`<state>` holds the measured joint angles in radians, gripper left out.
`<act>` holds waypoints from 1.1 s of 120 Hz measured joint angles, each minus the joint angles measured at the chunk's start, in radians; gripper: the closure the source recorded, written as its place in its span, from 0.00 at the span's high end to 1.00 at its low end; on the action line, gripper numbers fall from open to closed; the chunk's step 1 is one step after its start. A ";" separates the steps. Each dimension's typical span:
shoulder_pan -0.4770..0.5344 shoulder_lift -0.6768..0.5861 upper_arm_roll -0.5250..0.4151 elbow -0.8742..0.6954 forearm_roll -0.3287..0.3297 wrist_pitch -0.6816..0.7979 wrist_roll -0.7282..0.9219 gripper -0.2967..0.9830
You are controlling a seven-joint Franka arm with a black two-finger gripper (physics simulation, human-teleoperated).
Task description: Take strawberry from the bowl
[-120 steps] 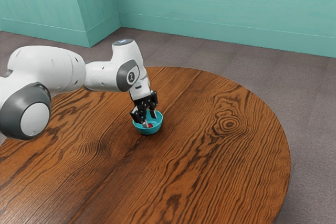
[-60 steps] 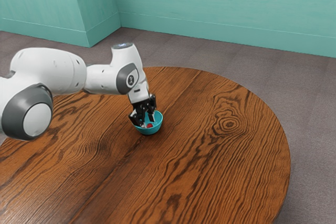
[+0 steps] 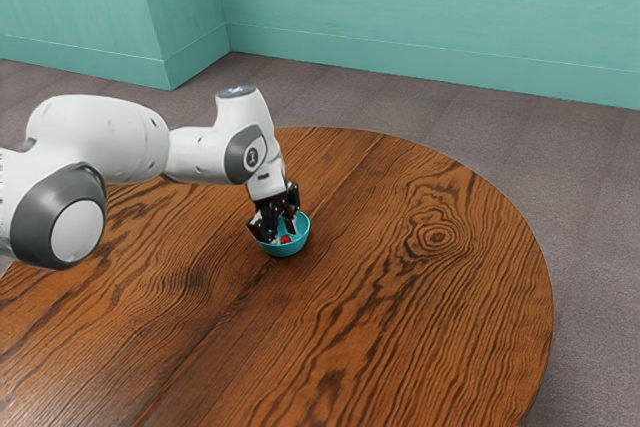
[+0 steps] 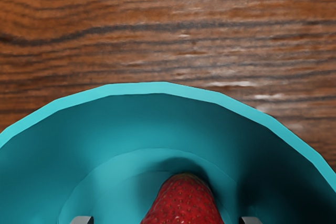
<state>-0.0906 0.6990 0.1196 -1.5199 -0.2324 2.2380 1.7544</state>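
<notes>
Exterior view: the white arm (image 3: 98, 139) reaches in from the exterior view's left, over a round wooden table (image 3: 400, 287), and its black gripper (image 3: 283, 233) points down into a teal bowl (image 3: 301, 244). The bowl stands upright on the table, nearer the table's far curved edge than its edge at the exterior view's right. Inside the bowl, down between the fingers, is the red strawberry (image 3: 285, 240).

Wrist view: the strawberry lies in the bottom of the bowl, its seeded red skin plain to see and a dark shadow beside it. The jaws stand well open, one fingertip (image 4: 82, 220) on each side of the fruit, and bowl surface shows in both gaps, one wider than the other. Neither finger touches the strawberry, so the gripper has hold of nothing. Outside the bowl's faceted rim runs the table's dark-streaked grain.
</notes>
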 joint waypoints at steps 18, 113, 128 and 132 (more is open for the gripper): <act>0.000 0.008 0.000 0.003 -0.001 0.012 0.004 0.49; 0.000 0.002 0.000 0.006 -0.002 0.034 0.015 0.33; -0.005 -0.038 0.000 -0.010 -0.001 0.035 0.015 0.32; -0.013 -0.058 0.000 -0.022 0.001 0.035 0.014 0.31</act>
<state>-0.1037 0.6410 0.1196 -1.5420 -0.2318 2.2734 1.7683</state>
